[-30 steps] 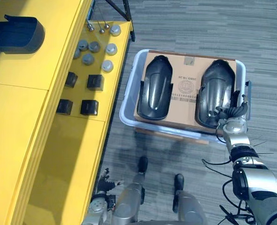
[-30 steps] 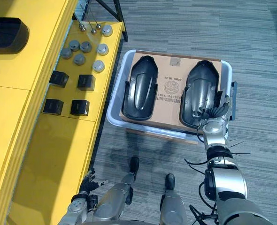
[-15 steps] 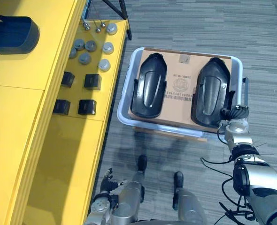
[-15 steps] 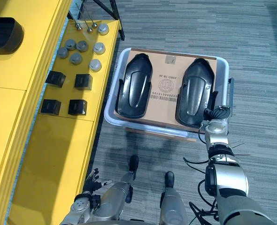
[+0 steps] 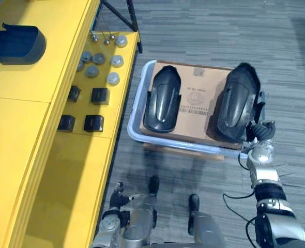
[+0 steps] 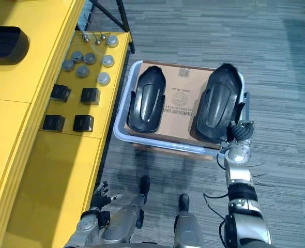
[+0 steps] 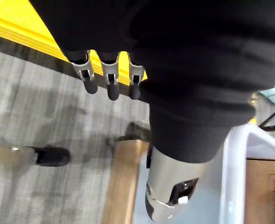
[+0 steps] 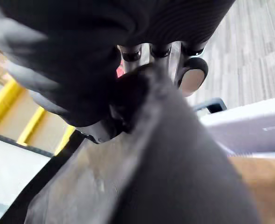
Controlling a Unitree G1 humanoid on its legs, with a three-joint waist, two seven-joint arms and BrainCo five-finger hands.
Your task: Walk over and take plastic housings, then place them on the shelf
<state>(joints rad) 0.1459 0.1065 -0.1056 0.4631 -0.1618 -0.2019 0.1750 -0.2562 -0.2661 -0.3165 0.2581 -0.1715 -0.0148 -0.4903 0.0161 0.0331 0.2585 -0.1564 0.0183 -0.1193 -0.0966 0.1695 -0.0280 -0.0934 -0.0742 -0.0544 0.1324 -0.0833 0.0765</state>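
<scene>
moved: r housing [image 5: 238,101] is up at an angle now w/ its near end raised; 1 s ago it lay flat on the cardboard [image 5: 196,98]. r hand was on that near end then too.
r hand [image 5: 259,132]: at near right corner of bin [image 5: 173,144], fingers curled round near edge of r housing. wrist view shows dark tips hooked over the black rim.
r housing: black, long, rounded shell, hollow side up. it overlaps bin's right rim. can't tell if far end touches the cardboard.
l housing [image 5: 161,101]: same shape, flat on left half of cardboard, well apart from r housing, untouched.
bin: pale grey, on carpet [image 5: 219,31] just beside shelf [image 5: 18,155]. cardboard sheet covers its inside.
shelf: yellow, on robot's left, upper level and a lower ledge next to bin.
shelf housing [image 5: 15,44]: dark, sits on upper level at far left.
caps [image 5: 93,72]: small grey round ones, clustered on far part of ledge.
blocks [image 5: 93,123]: small black ones in a square group on ledge, nearer than caps.
l hand [image 5: 116,204]: low by near end of shelf, fingers [image 7: 110,77] loose and fairly straight, holding nothing.
</scene>
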